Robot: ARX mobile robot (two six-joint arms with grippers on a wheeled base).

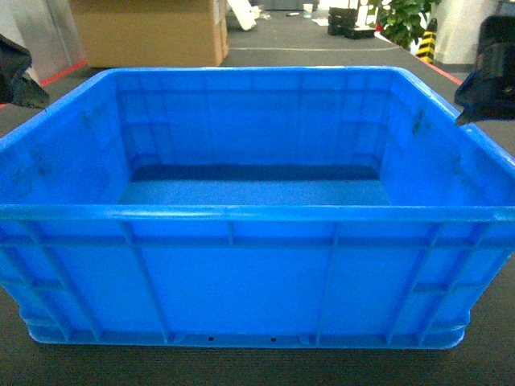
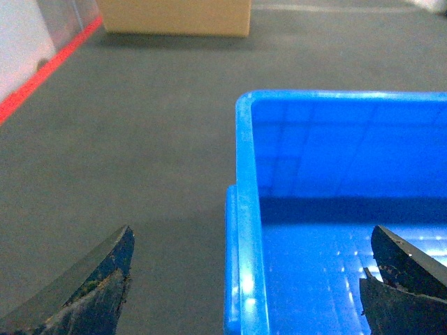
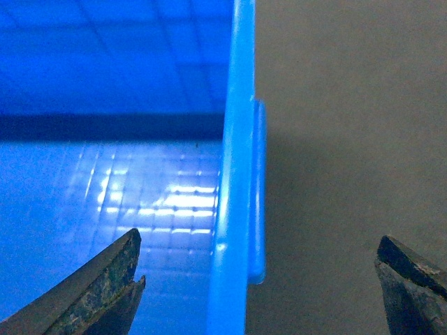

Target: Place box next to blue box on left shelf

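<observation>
The box (image 1: pixel 241 265), a large bright-blue open-topped crate, rests on dark grey floor (image 2: pixel 140 139) and fills most of the head view. Its interior holds nothing visible.

Left gripper (image 2: pixel 248 279): jaws spread wide. The box's left rim (image 2: pixel 246 209) runs between the two fingers; one finger (image 2: pixel 98 286) hangs outside the wall over the floor, the other inside above the crate bottom. No contact with the rim is visible.

Right gripper (image 3: pixel 258 279): jaws spread wide. The right rim (image 3: pixel 234 174) lies between them, one finger (image 3: pixel 98 289) inside the crate, the other outside over the floor.

A cardboard box (image 1: pixel 153 32) stands well beyond both grippers, past the far wall.
</observation>
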